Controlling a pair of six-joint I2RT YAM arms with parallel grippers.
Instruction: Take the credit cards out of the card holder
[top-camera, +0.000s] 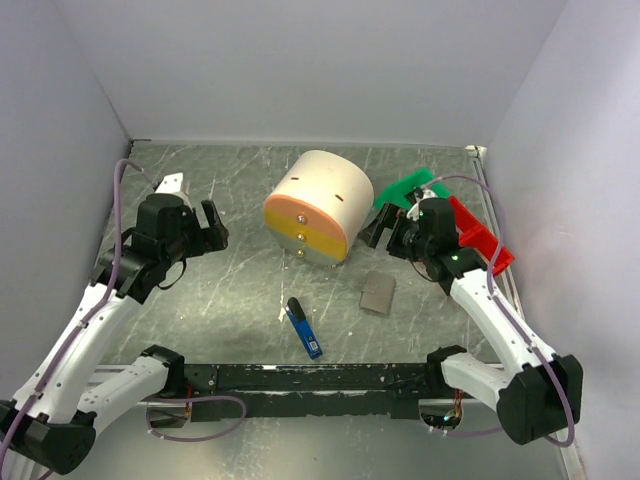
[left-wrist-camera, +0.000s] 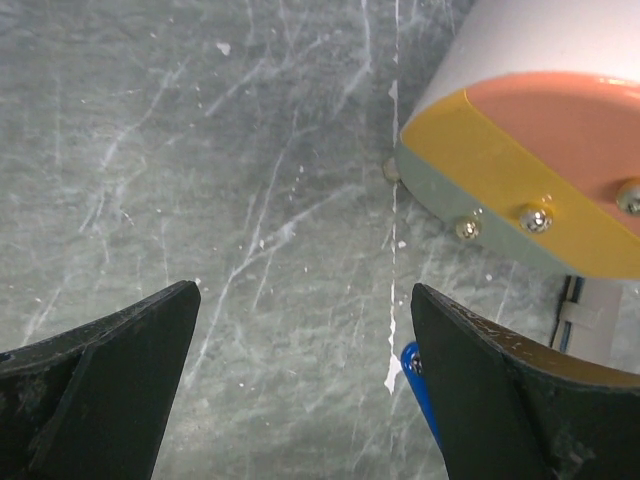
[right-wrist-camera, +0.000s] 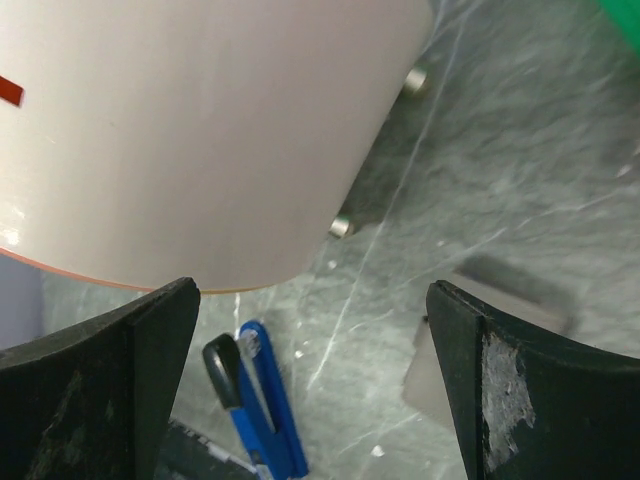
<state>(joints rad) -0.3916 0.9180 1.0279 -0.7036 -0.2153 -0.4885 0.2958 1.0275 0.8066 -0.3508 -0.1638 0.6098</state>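
The card holder (top-camera: 378, 293) lies folded shut and flat on the table right of centre, a small grey-brown rectangle. In the right wrist view the card holder (right-wrist-camera: 505, 288) shows partly behind the right finger (right-wrist-camera: 520, 390). The credit cards are hidden. My right gripper (top-camera: 385, 228) hovers open just behind the holder, nothing between its fingers; in its own view the right gripper (right-wrist-camera: 313, 295) has wide-apart jaws. My left gripper (top-camera: 212, 228) hangs open over bare table at the left, far from the holder, and the left gripper (left-wrist-camera: 305, 300) is empty.
A white cylindrical drawer unit (top-camera: 318, 207) with orange and yellow fronts stands mid-table between the arms. A blue-and-black stick-shaped object (top-camera: 304, 327) lies near the front. A green bin (top-camera: 410, 190) and a red bin (top-camera: 480, 235) sit at the back right, behind the right arm.
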